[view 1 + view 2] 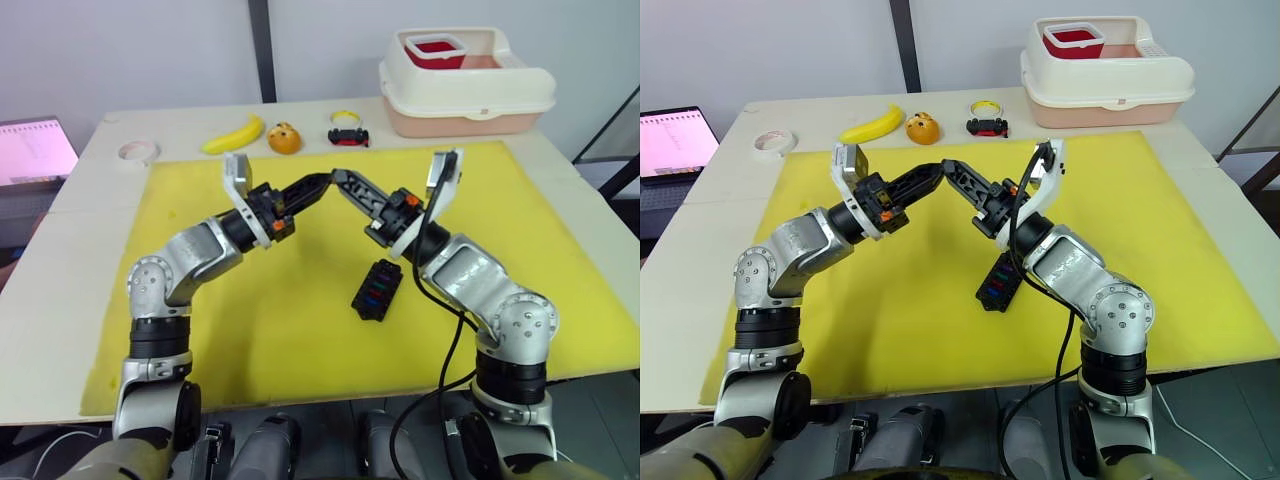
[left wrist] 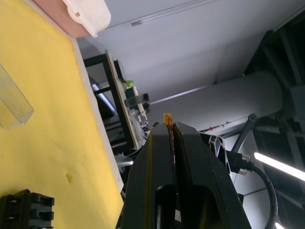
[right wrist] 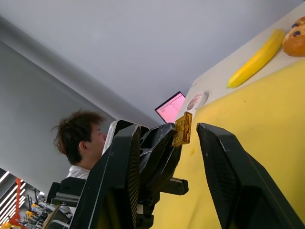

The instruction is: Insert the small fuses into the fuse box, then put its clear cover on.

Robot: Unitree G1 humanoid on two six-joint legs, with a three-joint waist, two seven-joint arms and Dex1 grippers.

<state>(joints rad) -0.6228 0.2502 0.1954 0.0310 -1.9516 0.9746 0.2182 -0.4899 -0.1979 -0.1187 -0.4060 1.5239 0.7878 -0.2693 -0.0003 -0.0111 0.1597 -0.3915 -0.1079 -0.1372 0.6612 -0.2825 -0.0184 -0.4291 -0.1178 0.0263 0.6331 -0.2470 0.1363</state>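
Above the yellow mat (image 1: 300,300), left end effector (image 3: 169,143) pinches olive-yellow fuse (image 3: 183,129).

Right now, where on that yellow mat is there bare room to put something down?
The yellow mat is bare along its near edge and both side margins. The middle is crowded: the left gripper and right gripper meet above it, with the fuse box just beneath. The banana borders the far edge.
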